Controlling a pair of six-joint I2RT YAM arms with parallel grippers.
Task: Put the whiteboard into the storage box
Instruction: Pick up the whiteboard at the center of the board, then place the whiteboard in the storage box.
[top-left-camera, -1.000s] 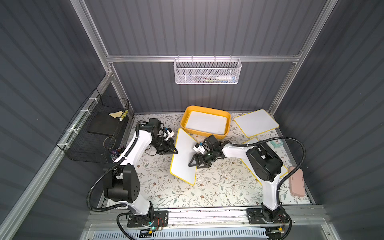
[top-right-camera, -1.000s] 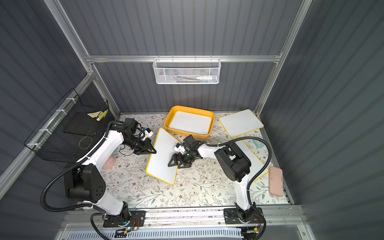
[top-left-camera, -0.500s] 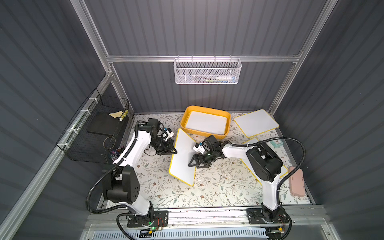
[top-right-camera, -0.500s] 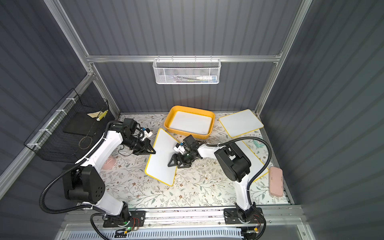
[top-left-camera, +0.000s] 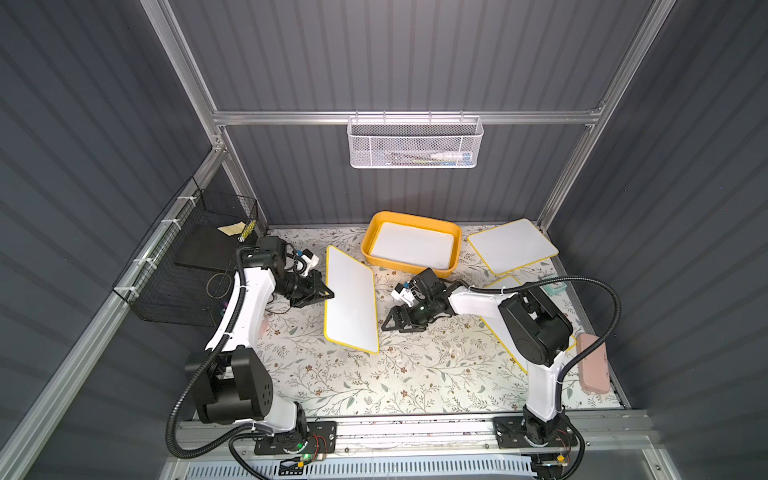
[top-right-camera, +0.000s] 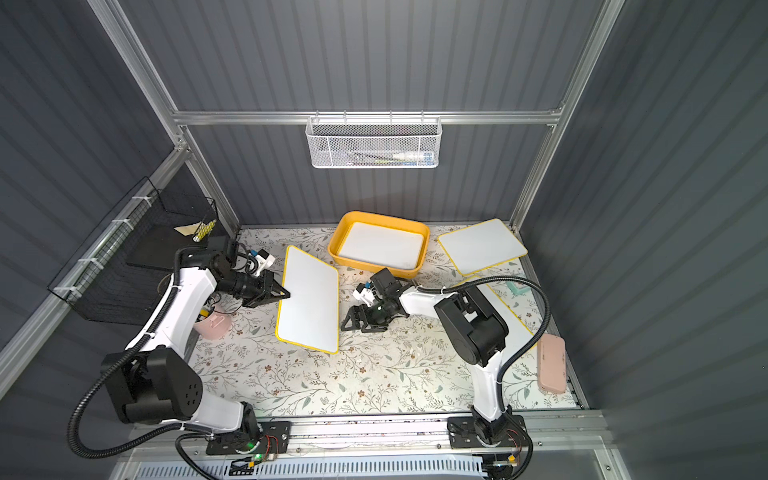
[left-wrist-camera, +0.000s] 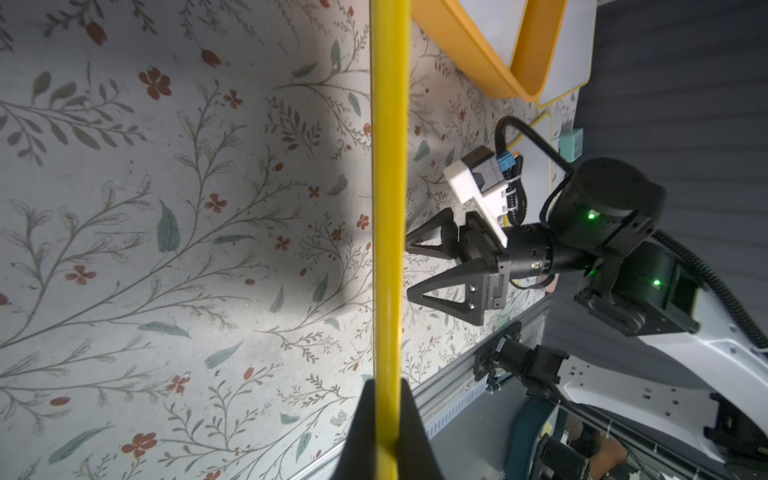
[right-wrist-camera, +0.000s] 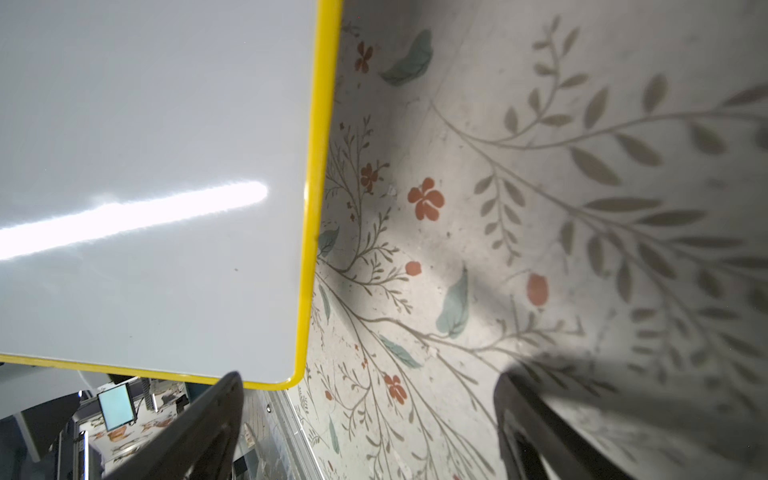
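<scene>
Whiteboard (top-left-camera: 351, 305) between left hand (top-left-camera: 330, 296) and right hand (top-left-camera: 395, 326), storage box (top-left-camera: 399, 266) behind, second board (top-left-camera: 411, 245) in it.

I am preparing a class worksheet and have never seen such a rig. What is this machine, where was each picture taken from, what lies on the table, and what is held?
These are two robot arms, each ending in a two-fingered gripper, mounted at the front of a table with a flowered cloth. Two pictures look down from overhead and are nearly alike; the other two come from a camera on each wrist. On the cloth sit the yellow storage box, with a stored whiteboard inside, and a spare whiteboard to its right. The left gripper is shut on the edge of the held whiteboard. The right gripper is open beside that board, gripping nothing.
</scene>
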